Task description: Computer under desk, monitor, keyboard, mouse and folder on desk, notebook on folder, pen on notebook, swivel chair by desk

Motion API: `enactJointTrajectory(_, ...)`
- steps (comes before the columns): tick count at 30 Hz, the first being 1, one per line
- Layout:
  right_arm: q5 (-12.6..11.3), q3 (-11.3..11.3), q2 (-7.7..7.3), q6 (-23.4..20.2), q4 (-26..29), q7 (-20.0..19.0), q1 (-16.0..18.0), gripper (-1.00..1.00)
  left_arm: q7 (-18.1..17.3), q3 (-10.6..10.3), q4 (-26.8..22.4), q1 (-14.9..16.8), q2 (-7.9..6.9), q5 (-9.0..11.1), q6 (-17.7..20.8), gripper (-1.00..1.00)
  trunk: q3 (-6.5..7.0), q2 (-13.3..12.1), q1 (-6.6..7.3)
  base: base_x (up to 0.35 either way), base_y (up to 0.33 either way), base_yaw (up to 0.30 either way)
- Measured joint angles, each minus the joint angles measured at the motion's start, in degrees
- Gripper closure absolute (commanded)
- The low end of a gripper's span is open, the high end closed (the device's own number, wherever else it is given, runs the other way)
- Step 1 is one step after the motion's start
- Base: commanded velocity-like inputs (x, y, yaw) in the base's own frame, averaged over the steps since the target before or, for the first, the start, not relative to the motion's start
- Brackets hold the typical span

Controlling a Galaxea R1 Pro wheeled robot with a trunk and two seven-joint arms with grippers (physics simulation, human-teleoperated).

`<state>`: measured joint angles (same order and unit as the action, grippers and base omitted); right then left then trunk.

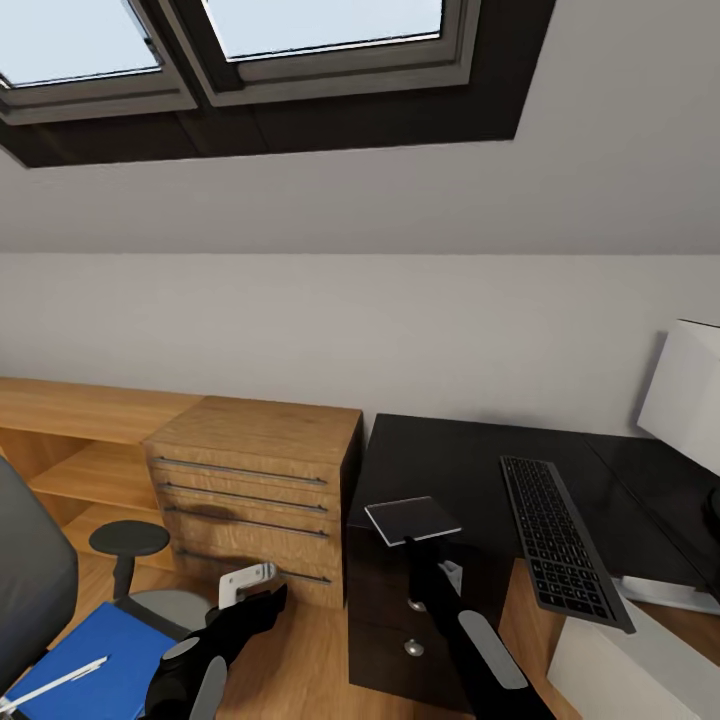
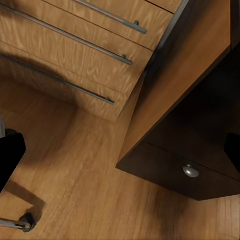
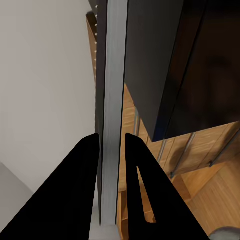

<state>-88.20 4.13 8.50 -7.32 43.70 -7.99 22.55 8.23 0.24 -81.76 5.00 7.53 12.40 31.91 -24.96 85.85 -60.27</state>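
Note:
My right gripper (image 1: 413, 543) is shut on the small dark notebook (image 1: 412, 518), holding it level just above the left front corner of the black desk (image 1: 450, 460). In the right wrist view the black fingers (image 3: 82, 175) clamp the notebook's pale edge (image 3: 112, 90). The keyboard (image 1: 560, 540) lies on the desk beside the monitor's white back (image 1: 688, 395). The blue folder (image 1: 95, 660) lies on the swivel chair (image 1: 30, 590) with the white pen (image 1: 55, 685) on it. My left gripper (image 1: 245, 585) hangs open over the floor. The mouse is out of view.
A light-wood drawer unit (image 1: 255, 480) and low shelf (image 1: 80, 450) stand left of the desk. Below the desk's corner is a dark drawer pedestal (image 2: 190, 170) with round knobs. A pale box, likely the computer (image 1: 625, 670), sits low at the right. A chair caster (image 2: 25, 222) rests on the wood floor.

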Motion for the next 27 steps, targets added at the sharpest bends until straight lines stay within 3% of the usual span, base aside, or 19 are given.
enactJointTrajectory(27,-0.15,0.07,-0.14,-0.3,-0.06,-0.2,-0.07,1.0,0.01,0.1,0.08,-0.01,-0.06,0.09,0.0,-1.0,0.0,0.0,0.0,0.0,0.0,0.0)
